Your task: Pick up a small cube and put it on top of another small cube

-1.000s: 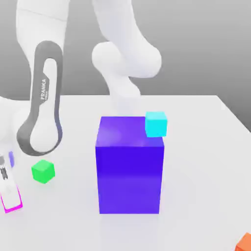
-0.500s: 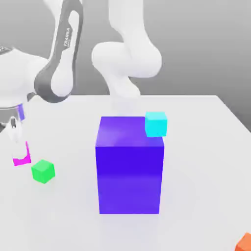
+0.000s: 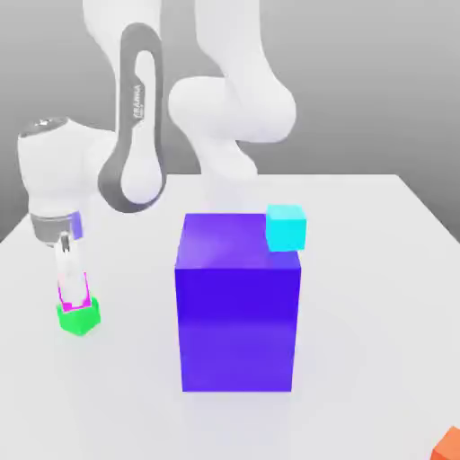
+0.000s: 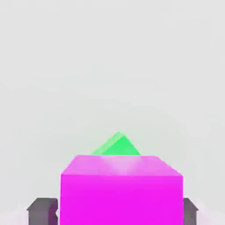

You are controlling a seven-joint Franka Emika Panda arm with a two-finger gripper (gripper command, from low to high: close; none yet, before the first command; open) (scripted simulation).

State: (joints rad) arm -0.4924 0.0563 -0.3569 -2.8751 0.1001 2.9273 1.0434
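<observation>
The small cube (image 4: 121, 193), bright magenta, sits between the dark fingers (image 4: 42, 211) of my gripper (image 3: 74, 292), which is shut on it. In the exterior view only slivers of the magenta cube (image 3: 63, 293) show beside the white fingers. Directly below it is another small cube (image 3: 79, 316), bright green, on the white table at the exterior view's left. The magenta cube's underside is level with the green cube's top. In the hand view one corner of the green cube (image 4: 117, 146) pokes out from behind the magenta one.
A big purple block (image 3: 238, 305) stands mid-table, to the exterior view's right of the green cube. A cyan cube (image 3: 287, 226) sits on top of it, at the right edge. An orange cube (image 3: 447, 445) lies at the front right corner. The arm (image 3: 139, 135) rises behind.
My gripper has carried the magenta cube from the table's front left edge, up and to the exterior view's right, then down onto the green cube.
</observation>
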